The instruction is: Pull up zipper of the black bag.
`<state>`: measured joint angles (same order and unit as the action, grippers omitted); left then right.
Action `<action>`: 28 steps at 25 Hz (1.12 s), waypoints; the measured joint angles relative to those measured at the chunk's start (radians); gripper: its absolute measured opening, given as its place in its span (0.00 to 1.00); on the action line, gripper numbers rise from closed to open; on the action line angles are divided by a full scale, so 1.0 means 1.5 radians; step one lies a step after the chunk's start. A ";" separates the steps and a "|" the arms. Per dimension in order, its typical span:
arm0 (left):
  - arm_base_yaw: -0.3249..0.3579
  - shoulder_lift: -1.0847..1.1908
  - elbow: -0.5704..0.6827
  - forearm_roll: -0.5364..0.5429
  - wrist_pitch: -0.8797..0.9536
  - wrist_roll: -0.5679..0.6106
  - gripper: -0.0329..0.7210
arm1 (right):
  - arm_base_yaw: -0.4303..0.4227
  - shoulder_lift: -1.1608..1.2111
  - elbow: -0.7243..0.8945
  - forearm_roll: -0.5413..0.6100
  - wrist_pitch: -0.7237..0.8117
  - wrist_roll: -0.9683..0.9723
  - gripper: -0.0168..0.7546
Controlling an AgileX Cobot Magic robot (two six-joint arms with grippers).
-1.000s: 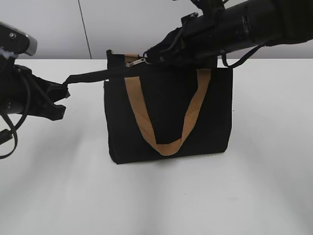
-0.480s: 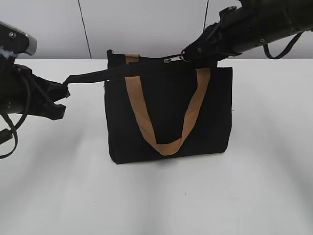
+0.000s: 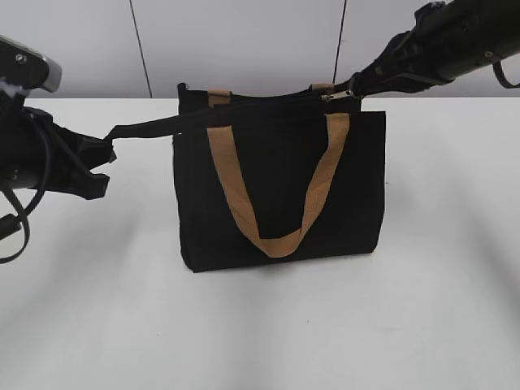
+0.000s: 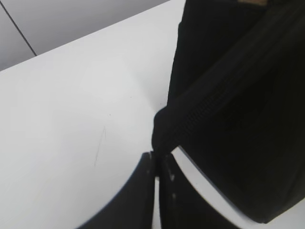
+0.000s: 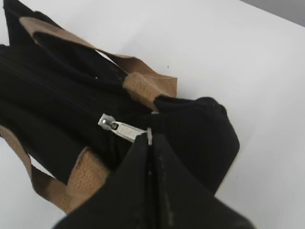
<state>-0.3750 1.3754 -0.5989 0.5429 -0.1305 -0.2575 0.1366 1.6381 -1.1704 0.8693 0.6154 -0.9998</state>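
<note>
- The rectangular black fabric bag (image 3: 280,187) with 2 tan webbing handles stands upright on the white table (image 3: 260,325), about the middle of the exterior view.
- The black zipper (image 5: 125,130) runs along the top edge of the bag; its small silver metal pull lies near the right end of this edge.
- The right gripper (image 5: 149,138) is clenched on the silver pull; the fingers meet with no gap between them.
- The left gripper (image 4: 156,164) is closed on the black fabric tail at the left end of the zipper, and this tail is stretched tight away from the bag.
- The bag looks soft and light, but I think it would stay standing even if nobody holds it.
- The pull is thin, smooth metal and may slip; the best place to hold is its flat tab, with the other end kept under tension.
</note>
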 joint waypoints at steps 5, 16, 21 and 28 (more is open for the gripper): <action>0.000 0.000 0.000 0.000 0.000 0.000 0.03 | -0.001 0.000 0.000 -0.045 0.021 0.046 0.02; 0.000 -0.014 0.000 -0.033 0.012 0.000 0.07 | -0.001 -0.030 0.000 -0.058 0.047 0.092 0.17; 0.001 -0.073 0.000 -0.100 0.054 0.000 0.36 | -0.001 -0.073 0.000 -0.058 0.081 0.106 0.35; -0.031 -0.149 0.000 -0.237 0.231 0.000 0.51 | -0.001 -0.102 0.002 -0.066 0.178 0.146 0.38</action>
<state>-0.4218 1.1522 -0.5986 0.1879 0.2154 -0.2580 0.1347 1.4845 -1.1670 0.7700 0.8826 -0.7807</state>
